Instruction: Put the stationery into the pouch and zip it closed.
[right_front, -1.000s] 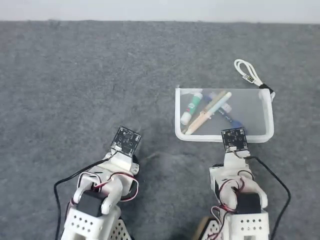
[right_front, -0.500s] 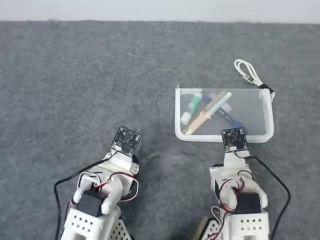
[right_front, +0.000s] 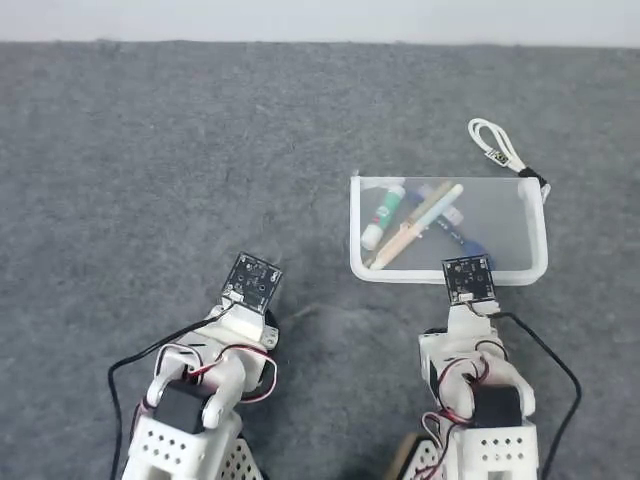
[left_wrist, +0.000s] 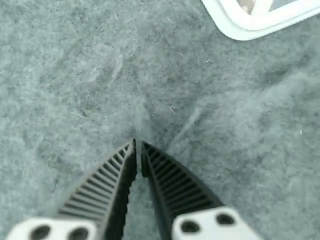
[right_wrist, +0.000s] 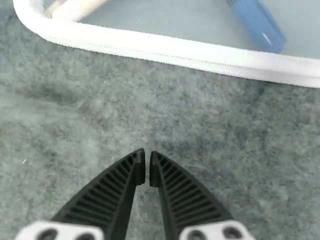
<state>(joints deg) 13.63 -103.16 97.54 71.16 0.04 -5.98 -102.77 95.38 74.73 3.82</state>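
A clear pouch (right_front: 490, 225) with a white zipper edge lies flat on the grey carpet at the right. Inside it lie several pens and markers (right_front: 412, 220) and a blue item (right_wrist: 257, 22). Its white cord loop (right_front: 493, 140) trails off the far right corner. My right gripper (right_wrist: 147, 165) is shut and empty, just in front of the pouch's near edge (right_wrist: 165, 50). My left gripper (left_wrist: 138, 152) is shut and empty over bare carpet, to the left of the pouch, whose corner (left_wrist: 245, 27) shows in the left wrist view.
Grey carpet (right_front: 180, 170) covers the whole table, with open room on the left half and behind the pouch. A pale wall strip (right_front: 320, 20) runs along the far edge. Both arm bases (right_front: 190, 430) stand at the near edge.
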